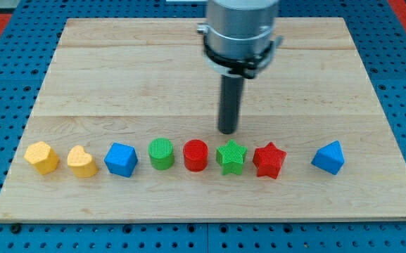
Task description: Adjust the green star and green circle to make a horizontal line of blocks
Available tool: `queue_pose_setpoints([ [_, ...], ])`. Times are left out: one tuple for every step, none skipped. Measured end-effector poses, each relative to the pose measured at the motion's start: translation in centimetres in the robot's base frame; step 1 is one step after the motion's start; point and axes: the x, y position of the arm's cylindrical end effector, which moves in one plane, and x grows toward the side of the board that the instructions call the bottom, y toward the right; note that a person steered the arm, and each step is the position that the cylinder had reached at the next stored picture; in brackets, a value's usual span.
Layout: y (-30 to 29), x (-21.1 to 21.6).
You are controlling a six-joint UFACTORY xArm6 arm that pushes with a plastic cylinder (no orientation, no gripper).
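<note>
The green star (pixel 231 156) lies in a row of blocks near the view's bottom, between the red circle (pixel 195 155) and the red star (pixel 269 161). The green circle (pixel 162 153) lies left of the red circle, slightly higher than its neighbours. My tip (pixel 228 131) stands just above the green star, a small gap away, touching no block.
The row also holds a yellow hexagon (pixel 41 157), a yellow heart (pixel 81 161) and a blue cube (pixel 121 159) on the left, and a blue triangle (pixel 328 157) apart on the right. All sit on a wooden board (pixel 118 70) over blue pegboard.
</note>
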Motion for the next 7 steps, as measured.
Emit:
queue_pose_setpoints([
  [-5.9, 0.0],
  [-8.8, 0.8],
  [-8.6, 1.6],
  [-8.5, 2.9],
  [-9.1, 3.6],
  [-10.8, -0.3],
  [-10.8, -5.1],
])
